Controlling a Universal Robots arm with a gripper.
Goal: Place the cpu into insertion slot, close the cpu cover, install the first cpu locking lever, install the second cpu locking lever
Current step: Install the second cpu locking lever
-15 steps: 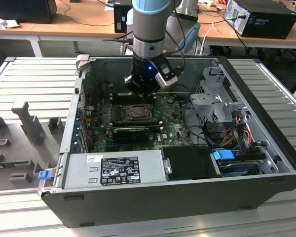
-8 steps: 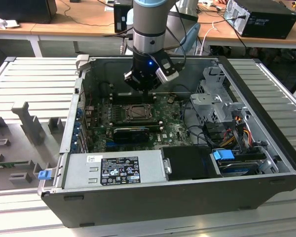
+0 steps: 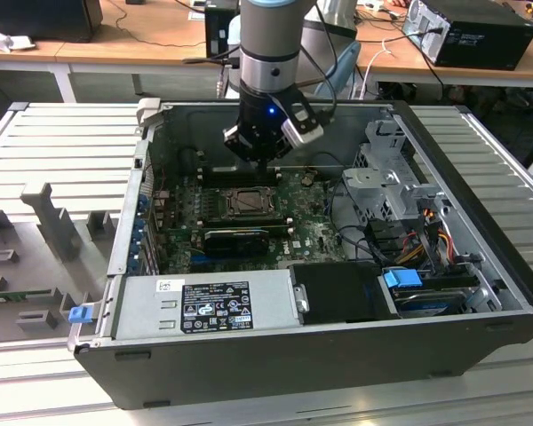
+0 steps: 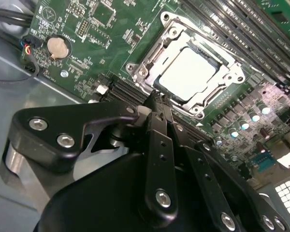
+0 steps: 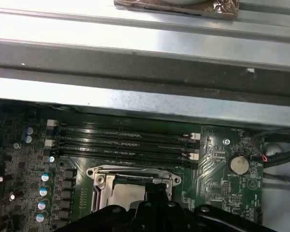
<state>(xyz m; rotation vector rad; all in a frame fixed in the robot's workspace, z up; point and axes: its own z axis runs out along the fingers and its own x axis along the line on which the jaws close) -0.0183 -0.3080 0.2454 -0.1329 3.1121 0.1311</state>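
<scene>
The cpu (image 4: pixel 188 72) lies flat in the insertion slot (image 3: pixel 227 203), silvery top face up. The cpu cover (image 4: pixel 160 52) is down around it, and the chip shows through its central opening. My gripper (image 4: pixel 157 94) is shut, its two narrow black fingers pressed together with nothing between them. The tips hang just over the socket's edge nearest the gripper body. Whether they touch a locking lever I cannot tell. The first wrist view shows the gripper (image 5: pixel 157 186) tips in front of the cover (image 5: pixel 135 173) and the cpu (image 5: pixel 125 197). In the exterior view the gripper (image 3: pixel 265 165) hovers just behind the socket.
Long black memory slots (image 5: pixel 123 137) run beside the socket. A coin battery (image 4: pixel 57 47) and black cables (image 4: pixel 9 19) lie on the board's far side. A black expansion card (image 3: pixel 235 240), the power supply (image 3: pixel 204 302) and a drive cage (image 3: pixel 386 191) crowd the case (image 3: pixel 480 204).
</scene>
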